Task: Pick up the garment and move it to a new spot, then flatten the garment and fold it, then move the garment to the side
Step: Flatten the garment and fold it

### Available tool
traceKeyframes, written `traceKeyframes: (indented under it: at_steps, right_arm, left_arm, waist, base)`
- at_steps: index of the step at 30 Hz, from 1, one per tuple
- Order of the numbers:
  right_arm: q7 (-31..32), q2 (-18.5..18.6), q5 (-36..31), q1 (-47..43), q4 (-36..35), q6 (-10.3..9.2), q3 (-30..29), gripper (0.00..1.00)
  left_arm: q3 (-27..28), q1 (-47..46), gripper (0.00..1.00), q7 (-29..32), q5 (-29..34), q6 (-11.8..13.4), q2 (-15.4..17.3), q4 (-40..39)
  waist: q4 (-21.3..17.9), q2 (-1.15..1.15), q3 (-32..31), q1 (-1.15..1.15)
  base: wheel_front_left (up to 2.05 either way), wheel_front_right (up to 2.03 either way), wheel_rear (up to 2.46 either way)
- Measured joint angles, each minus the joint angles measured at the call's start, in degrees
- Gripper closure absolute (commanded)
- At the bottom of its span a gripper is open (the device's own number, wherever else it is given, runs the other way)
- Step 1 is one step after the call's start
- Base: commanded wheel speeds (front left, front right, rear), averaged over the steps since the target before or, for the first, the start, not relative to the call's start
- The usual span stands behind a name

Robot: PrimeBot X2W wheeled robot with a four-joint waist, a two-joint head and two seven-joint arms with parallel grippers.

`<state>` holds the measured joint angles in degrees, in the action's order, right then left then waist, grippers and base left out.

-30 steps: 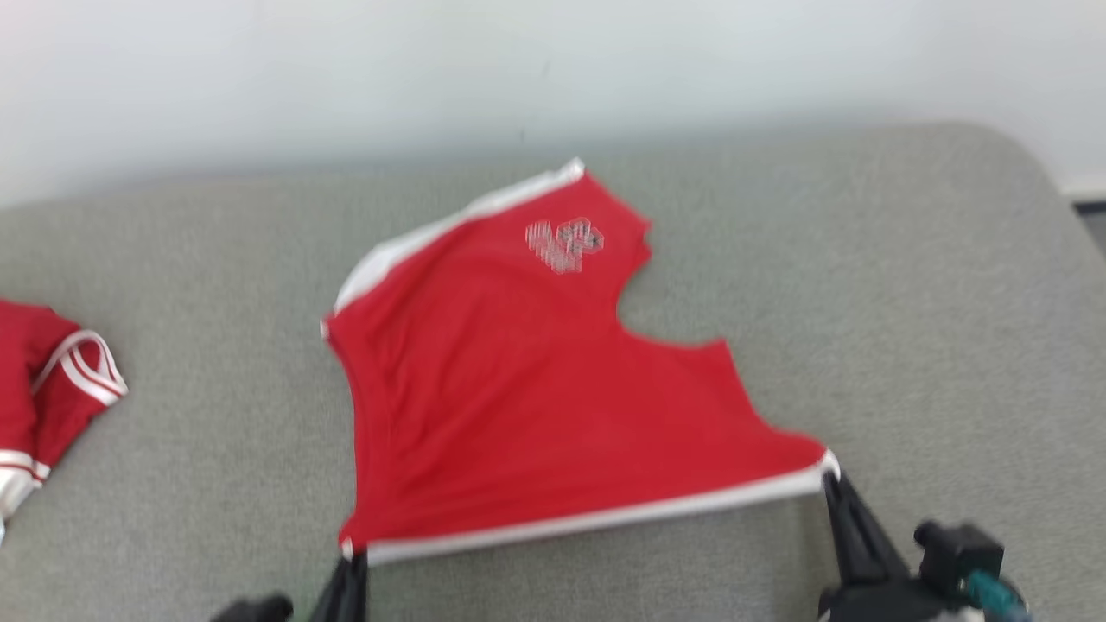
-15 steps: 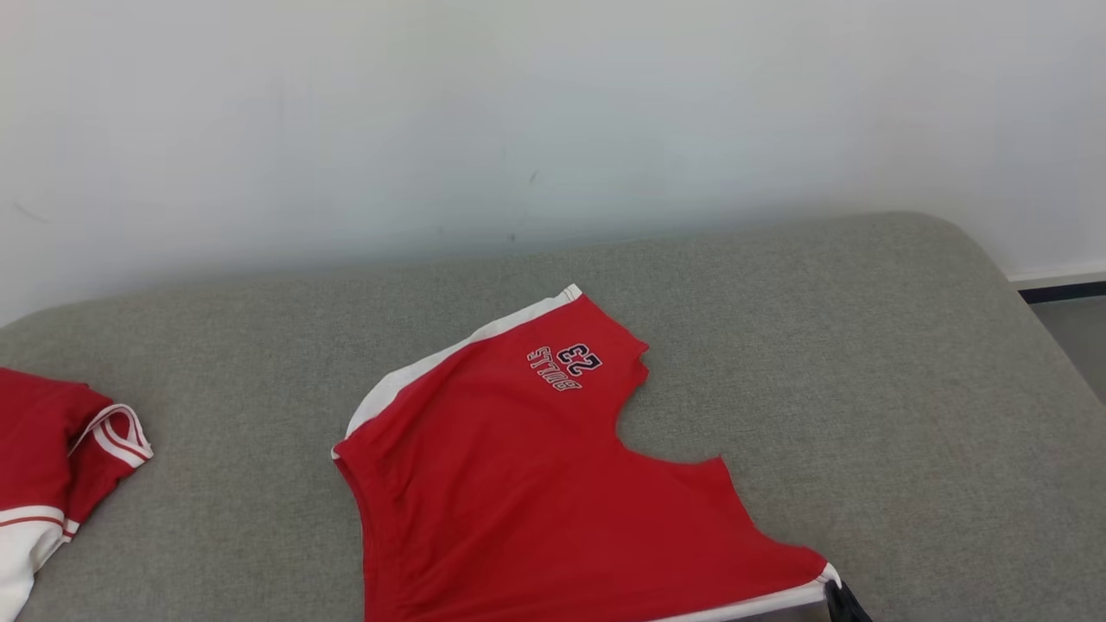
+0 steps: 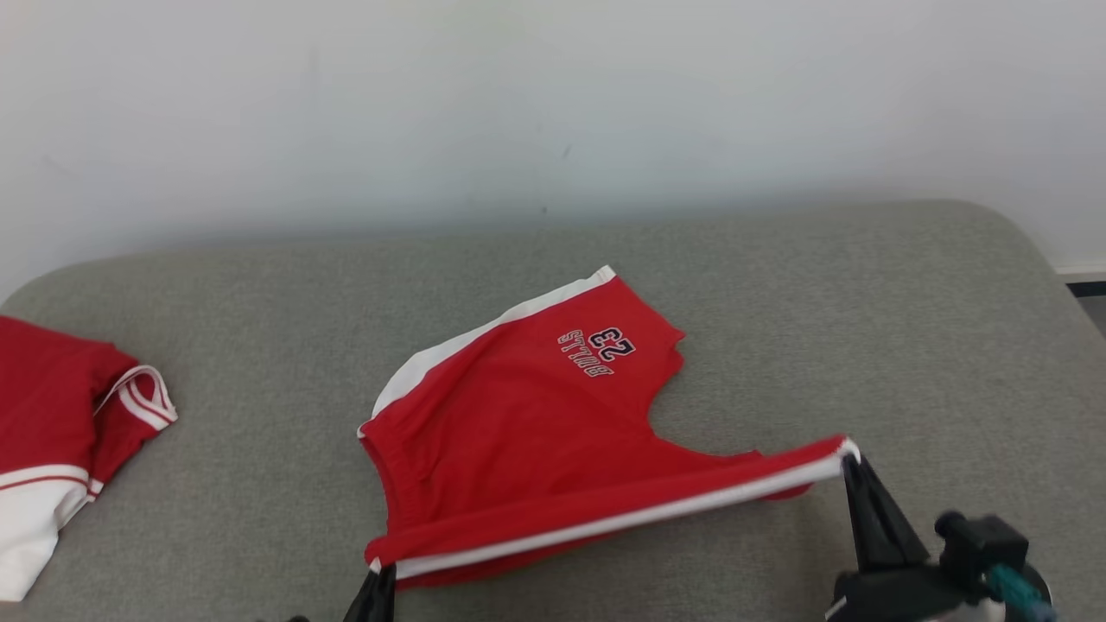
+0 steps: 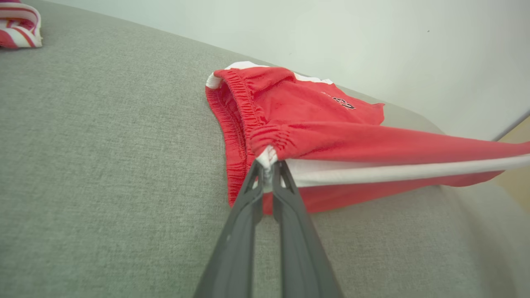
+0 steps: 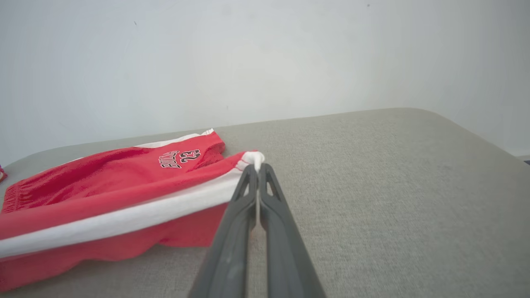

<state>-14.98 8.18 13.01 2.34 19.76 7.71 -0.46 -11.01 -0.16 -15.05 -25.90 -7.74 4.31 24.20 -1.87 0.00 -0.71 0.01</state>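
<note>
Shorts (image 3: 527, 415) near edge has lifted.

Grey upholstered surface (image 3: 864, 328) against a plain white wall (image 3: 553, 104).

Slim dark jaws, teal cable (image 3: 1013, 591)

Bare room: grey padded bench (image 3: 864, 302) (white wall (image 3: 553, 86)).
</note>
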Motion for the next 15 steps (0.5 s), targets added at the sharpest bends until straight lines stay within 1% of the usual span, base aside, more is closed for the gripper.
traceKeyframes:
  at_steps: [5,15]
  right_arm:
    - [-0.02,1.29,-0.46,6.92,1.78,-0.07,1.13,1.0]
    - [-0.13,3.58,-2.64,21.71,8.12,-0.09,3.46,1.0]
  left_arm:
    - [-0.91,-3.86,1.0,0.0,-0.71,0.14,-0.03,-0.14]
    - [-1.92,-13.67,1.0,0.0,0.13,0.16,-0.2,0.29]
  waist:
    - [1.74,0.0,2.2,0.0]
    - [4.86,0.0,8.41,0.01]
  base:
    - [0.0,0.0,0.0]
    - [0.0,0.0,0.0]
